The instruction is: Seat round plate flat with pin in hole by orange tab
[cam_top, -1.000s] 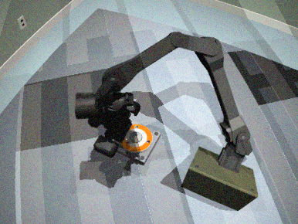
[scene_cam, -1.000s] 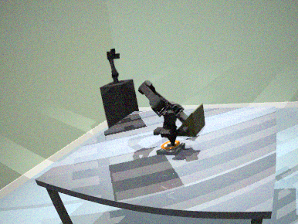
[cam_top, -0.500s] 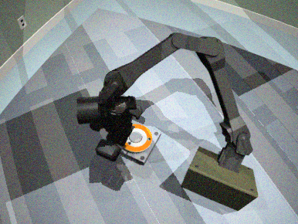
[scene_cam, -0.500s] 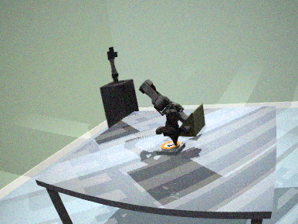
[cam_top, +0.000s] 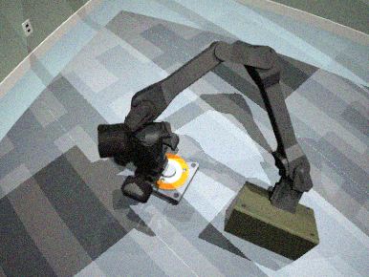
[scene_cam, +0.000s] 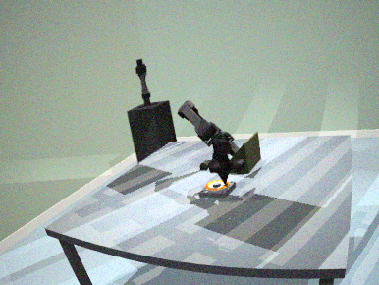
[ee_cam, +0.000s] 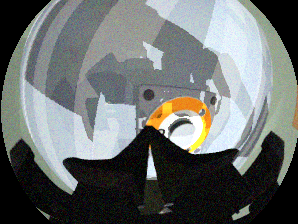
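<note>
While the arm (cam_top: pixel 201 67) reaches out from its olive mount block (cam_top: pixel 270 220) across the patchwork grey table (scene_cam: pixel 275 216), the gripper (ee_cam: pixel 152 137) points straight down at the near-left edge of the round plate (cam_top: pixel 178 176), and its fingers are pressed fully together with nothing pinched between them. So it's working as a poking tip rather than a clamp. From the wrist camera the closed fingertips come to a point right at the plate's orange rim; I honestly can't tell from any view whether they're actually touching it or just a hair above.

The plate itself is an orange ring with a pale centre, sitting on the small square grey base (cam_top: pixel 190 181) in the middle of the table, between the gripper and the mount block. From the top view the wrist hides the plate's left side, so the tab, the hole and the pin are not something I can pick out. Whether the plate lies flat or tilted is also too small to call.

Off behind the table stands a dark box (scene_cam: pixel 151 129) with a small robot arm on it.
</note>
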Motion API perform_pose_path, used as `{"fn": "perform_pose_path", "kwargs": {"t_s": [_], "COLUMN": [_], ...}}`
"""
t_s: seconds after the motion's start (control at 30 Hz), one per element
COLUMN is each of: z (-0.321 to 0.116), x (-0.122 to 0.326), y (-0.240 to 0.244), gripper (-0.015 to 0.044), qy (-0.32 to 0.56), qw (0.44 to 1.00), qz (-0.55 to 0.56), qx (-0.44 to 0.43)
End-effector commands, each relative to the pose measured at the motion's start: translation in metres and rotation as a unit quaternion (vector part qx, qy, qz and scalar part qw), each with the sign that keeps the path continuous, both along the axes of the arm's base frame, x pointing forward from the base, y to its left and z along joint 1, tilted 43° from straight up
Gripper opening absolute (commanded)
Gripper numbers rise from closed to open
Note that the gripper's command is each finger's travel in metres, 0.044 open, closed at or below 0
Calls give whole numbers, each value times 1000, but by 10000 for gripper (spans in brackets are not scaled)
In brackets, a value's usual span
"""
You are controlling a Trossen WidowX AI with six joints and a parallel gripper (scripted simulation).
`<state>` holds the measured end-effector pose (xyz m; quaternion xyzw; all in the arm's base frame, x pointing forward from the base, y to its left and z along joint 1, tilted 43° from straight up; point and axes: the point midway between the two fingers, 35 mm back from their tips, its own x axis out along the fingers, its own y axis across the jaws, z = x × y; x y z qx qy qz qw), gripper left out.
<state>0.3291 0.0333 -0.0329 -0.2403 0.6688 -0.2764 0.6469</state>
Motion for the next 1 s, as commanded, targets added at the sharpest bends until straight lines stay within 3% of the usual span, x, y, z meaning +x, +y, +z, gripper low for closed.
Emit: {"fn": "perform_pose_path", "kwargs": {"t_s": [0.0, 0.4, 0.97], "z": [-2, 33, 27], "x": [-4, -2, -2], "y": [0, 31, 26], "gripper": [0, 0, 0], "qy": [2, 2, 3], "qw": [1000, 1000, 1000], "qz": [-2, -2, 1], "qx": [1, 2, 0]}}
